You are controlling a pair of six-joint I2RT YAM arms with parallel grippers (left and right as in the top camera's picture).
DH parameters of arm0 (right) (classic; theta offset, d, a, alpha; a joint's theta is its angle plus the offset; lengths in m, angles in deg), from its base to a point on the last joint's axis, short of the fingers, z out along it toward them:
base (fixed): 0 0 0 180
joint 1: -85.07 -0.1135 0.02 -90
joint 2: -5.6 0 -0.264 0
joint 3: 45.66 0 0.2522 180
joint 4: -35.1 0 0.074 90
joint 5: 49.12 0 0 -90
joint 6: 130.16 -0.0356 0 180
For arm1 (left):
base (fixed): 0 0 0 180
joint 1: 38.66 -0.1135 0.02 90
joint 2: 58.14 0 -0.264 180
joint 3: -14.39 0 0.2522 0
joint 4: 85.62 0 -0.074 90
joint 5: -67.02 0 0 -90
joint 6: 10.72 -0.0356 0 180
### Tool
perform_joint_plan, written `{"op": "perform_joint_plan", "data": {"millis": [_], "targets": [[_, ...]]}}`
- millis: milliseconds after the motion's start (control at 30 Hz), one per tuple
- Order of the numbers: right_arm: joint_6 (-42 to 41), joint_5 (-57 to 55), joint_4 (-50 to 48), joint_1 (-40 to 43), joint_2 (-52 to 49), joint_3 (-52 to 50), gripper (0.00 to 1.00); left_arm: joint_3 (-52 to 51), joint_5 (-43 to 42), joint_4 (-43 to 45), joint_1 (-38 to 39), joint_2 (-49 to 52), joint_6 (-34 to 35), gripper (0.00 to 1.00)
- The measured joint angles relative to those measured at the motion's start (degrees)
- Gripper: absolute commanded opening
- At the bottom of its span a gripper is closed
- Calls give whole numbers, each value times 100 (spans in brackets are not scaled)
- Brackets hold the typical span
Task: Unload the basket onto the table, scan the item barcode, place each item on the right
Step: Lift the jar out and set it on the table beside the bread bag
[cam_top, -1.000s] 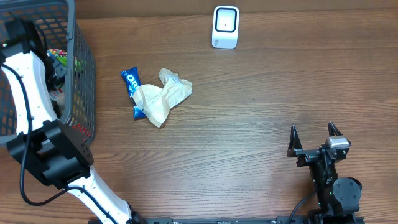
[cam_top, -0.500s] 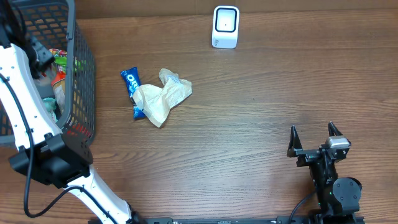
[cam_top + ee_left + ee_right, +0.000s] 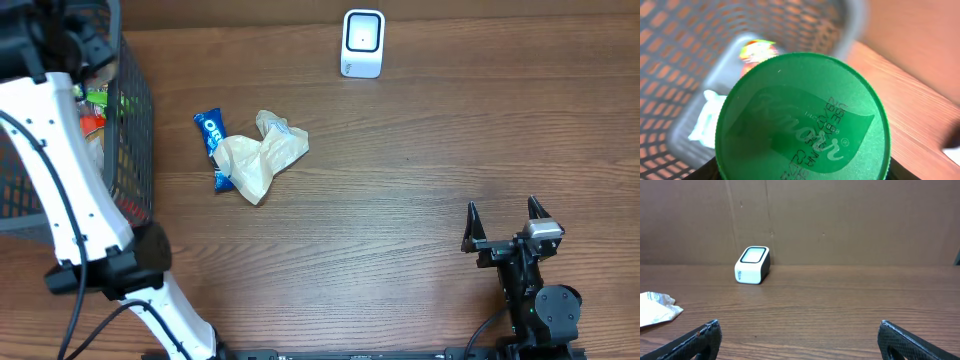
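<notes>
1. Table: brown wood, filling my overhead view.
2. Basket: dark mesh, far left, with packets inside.
3. Left arm: white, reaching from the near left up over the basket.
4. Left gripper: above the basket's far end. It appears clamped on the jar. My wrist view shows the green "Knorr" lid large in the frame, held over the basket.
5. Right gripper: near right, jaws spread wide, nothing between them.
6. Paper: crumpled, just right of the basket and overlapping the Oreo pack.
7. Scanner: white, far centre, well apart from the jar.
</notes>
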Motion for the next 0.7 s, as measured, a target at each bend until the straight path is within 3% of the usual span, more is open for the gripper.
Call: {"op": "perform_joint_plan", "data": {"millis": [333, 700], "targets": [[0, -2, 2, 0, 0, 0, 100, 79, -48, -367, 1862, -660, -105, 54], [0, -4, 2, 0, 0, 0, 100, -181, -68, -660, 3075, -354, 24, 52]]}}
